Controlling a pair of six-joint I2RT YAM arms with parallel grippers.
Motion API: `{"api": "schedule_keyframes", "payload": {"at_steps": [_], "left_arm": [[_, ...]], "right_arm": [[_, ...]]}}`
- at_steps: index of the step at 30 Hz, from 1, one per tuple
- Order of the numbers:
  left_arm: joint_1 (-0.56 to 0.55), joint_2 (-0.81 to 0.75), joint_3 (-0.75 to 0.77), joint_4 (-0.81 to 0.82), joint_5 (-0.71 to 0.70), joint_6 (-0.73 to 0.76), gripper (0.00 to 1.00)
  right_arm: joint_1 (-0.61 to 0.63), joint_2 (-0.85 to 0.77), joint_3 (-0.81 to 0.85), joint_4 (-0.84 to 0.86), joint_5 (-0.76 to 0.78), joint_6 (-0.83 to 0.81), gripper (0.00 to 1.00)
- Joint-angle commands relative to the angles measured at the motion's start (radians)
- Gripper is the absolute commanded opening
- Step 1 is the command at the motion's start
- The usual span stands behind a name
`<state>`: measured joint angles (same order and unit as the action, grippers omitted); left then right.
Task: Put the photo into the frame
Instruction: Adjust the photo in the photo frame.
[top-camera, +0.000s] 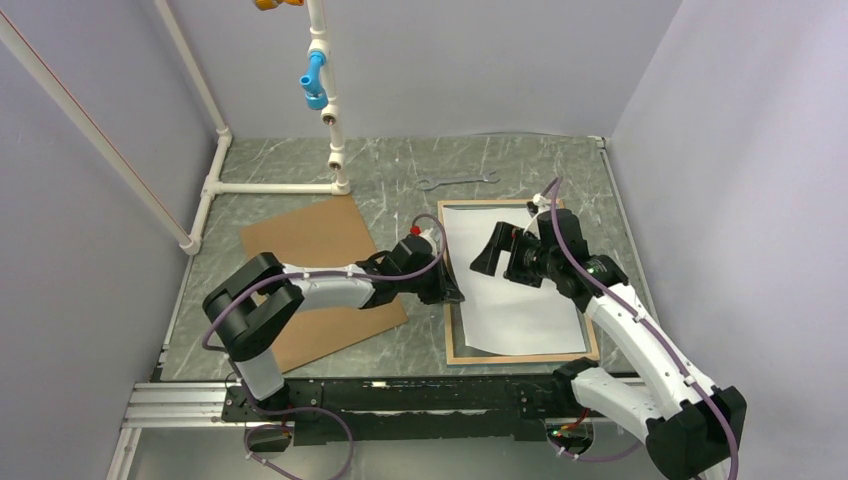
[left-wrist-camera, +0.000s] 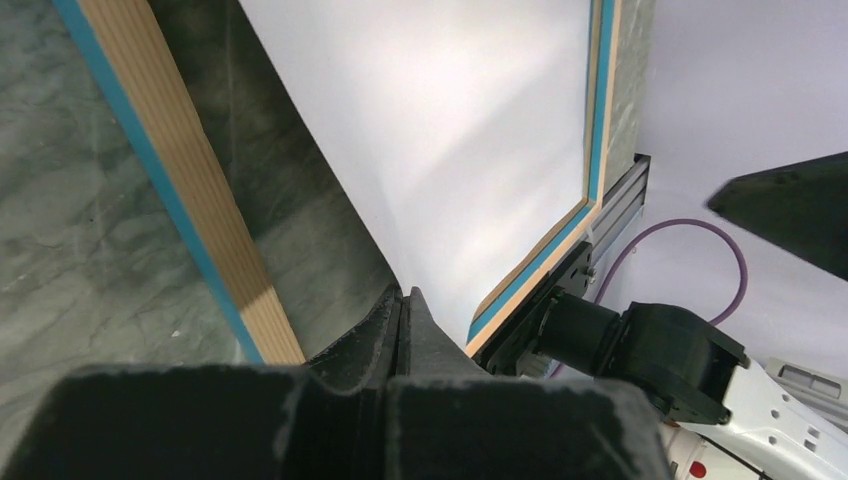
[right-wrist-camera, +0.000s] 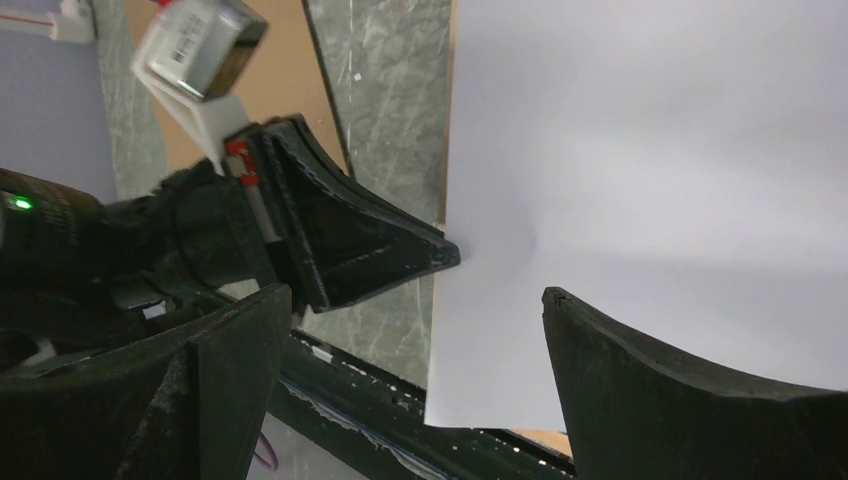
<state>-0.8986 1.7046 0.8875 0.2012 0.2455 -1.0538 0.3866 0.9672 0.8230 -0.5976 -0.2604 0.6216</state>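
Looked to be mid-seating. Found the photo (top-camera: 515, 290) white side up within the frame (top-camera: 520, 356), right of centre in the overhead view. Lay tan back upward, that frame, with blue showing only along the rail edges in the left wrist view. Sat a little askew, left edge lifted off the left rail rather than flat in the recess.

Pinched that raised edge, as far as could be judged, with the left gripper (top-camera: 450, 292), jaws pressed together on the paper. Hovered well above the sheet's upper middle with the right gripper (top-camera: 500, 252), jaws spread wide and holding nothing.

Called next, probably, for squaring the sheet to the rails and lowering the lifted edge inside the recess. Called also for a flat press from the wide jaws so nothing buckled. Risked creasing the paper with any hard tug.

Worked on a grey-green marbled table (top-camera: 400, 170). Noted a brown backing board (top-camera: 315, 260) at centre left under the left arm and a wrench (top-camera: 458, 181) at upper centre. Noted also a white pipe stand (top-camera: 330, 120) at upper left. Closed in all round by plain lilac walls (top-camera: 480, 60).
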Motion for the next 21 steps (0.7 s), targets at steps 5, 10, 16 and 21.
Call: {"api": "schedule_keyframes", "payload": {"at_steps": [5,10,16,21], "left_arm": [[-0.049,0.072,0.068,0.087,-0.039,-0.042,0.00],[-0.050,0.107,0.123,0.032,-0.016,0.033,0.00],[-0.052,0.074,0.127,0.008,-0.015,0.145,0.00],[-0.051,0.073,0.117,0.058,0.029,0.190,0.00]], "right_arm": [[-0.028,-0.028,0.051,-0.022,0.017,-0.014,0.99],[-0.034,-0.032,0.045,-0.019,0.009,-0.014,0.99],[-0.038,-0.041,0.039,-0.016,0.008,-0.016,0.99],[-0.038,-0.042,0.033,-0.007,-0.002,-0.015,0.99]]}}
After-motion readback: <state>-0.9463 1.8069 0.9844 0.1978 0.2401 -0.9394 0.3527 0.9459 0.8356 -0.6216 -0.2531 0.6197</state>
